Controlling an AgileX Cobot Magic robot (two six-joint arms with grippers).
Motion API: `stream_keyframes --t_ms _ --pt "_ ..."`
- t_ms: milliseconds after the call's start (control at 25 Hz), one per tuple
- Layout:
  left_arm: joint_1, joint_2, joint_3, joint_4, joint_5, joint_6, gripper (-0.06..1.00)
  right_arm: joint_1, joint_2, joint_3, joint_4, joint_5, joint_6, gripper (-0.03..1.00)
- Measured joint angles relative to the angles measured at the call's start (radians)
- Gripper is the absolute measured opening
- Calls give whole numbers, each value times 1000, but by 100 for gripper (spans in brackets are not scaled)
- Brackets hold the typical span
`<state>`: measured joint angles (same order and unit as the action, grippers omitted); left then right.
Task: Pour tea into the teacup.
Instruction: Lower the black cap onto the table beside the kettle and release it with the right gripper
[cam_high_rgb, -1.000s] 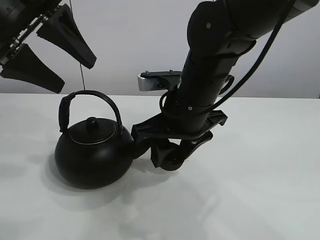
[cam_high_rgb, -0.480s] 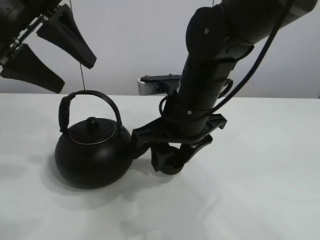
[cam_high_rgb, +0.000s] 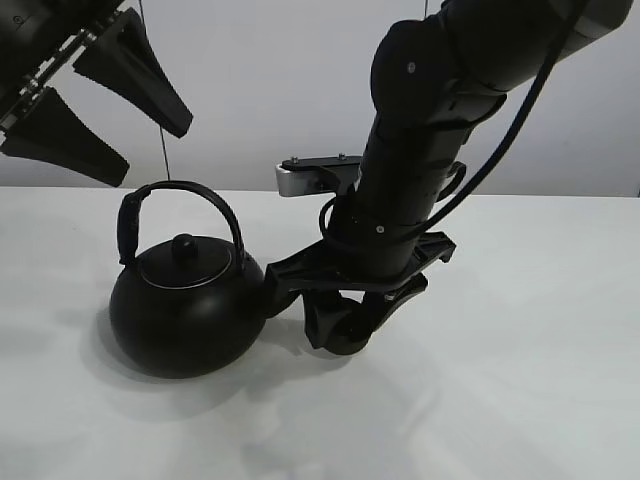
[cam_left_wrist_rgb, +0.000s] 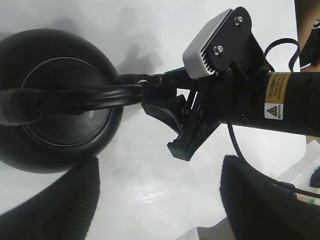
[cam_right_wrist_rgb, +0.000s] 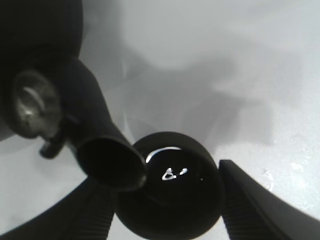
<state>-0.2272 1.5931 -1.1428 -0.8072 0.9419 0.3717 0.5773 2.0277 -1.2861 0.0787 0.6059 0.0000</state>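
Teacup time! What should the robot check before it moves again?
1. The right gripper holds the teacup: ok, fingers on both sides.
2. The teacup sits at the kettle spout: ok, spout mouth overlaps its rim.
3. The kettle stands upright on the table, lid on: ok.
4. The left gripper grips the kettle handle: not ok, open, well above it.
5. Room left in the teacup: cannot tell; glints suggest liquid inside.

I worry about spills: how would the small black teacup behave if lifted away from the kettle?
The teacup looks tiny beside the kettle, so probably light. Inside, liquid glints, so a quick tilt would likely slop it. Its round wall might pivot between the jaws of the right gripper.
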Motion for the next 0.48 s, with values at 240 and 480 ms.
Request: stream_keyframes --t_ms 240,480 --pt "0 0 0 0 0 0 50 0 0 0 -11 15 0 40" --pt "0 0 0 0 0 0 50 0 0 0 -20 19 0 40"
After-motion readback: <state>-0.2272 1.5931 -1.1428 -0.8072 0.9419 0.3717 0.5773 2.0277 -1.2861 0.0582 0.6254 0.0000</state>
